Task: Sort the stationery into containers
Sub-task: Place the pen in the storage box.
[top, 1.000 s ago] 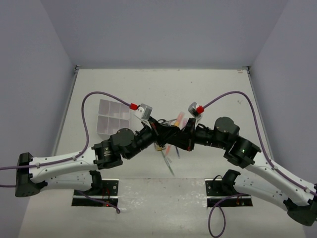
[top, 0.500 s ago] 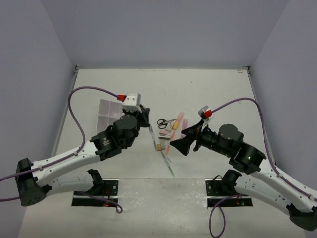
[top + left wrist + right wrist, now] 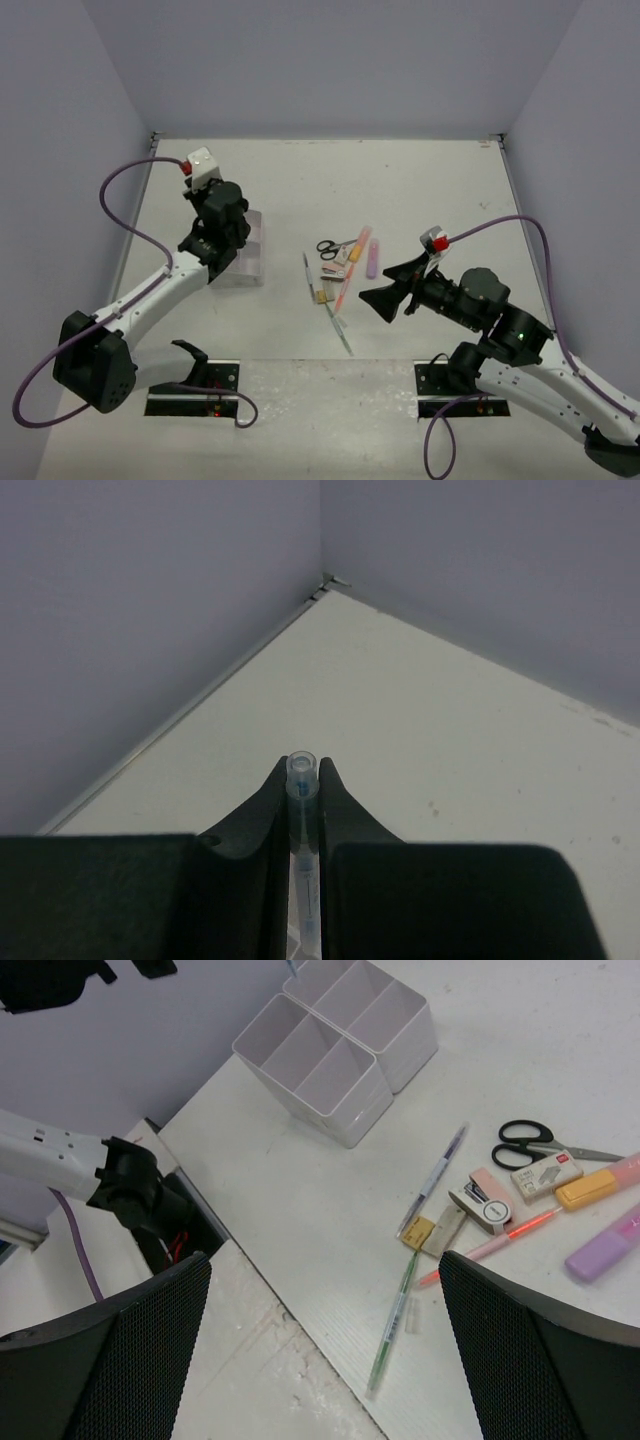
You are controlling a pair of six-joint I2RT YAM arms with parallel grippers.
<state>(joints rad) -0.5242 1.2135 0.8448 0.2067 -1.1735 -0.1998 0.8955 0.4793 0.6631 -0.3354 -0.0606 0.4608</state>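
Observation:
My left gripper is shut on a thin clear pen with a blue tip, held upright. In the top view it hangs over the clear organiser box. The rest of the stationery lies mid-table: black scissors, a grey pen, a green pen, a tan eraser, a pink marker with an orange cap, a lilac bar. My right gripper stands open above the near edge of that pile, holding nothing, and shows in the top view too.
A thin pink pen, a pink and white stapler and a small white box lie among the pile. The organiser's compartments look empty. The table's near edge runs by the bases of my arms. Walls close the table on three sides.
The two grippers met at the middle of the table. My right gripper opened and drew back to the right. My left arm swung left with the pen to above the organiser box.

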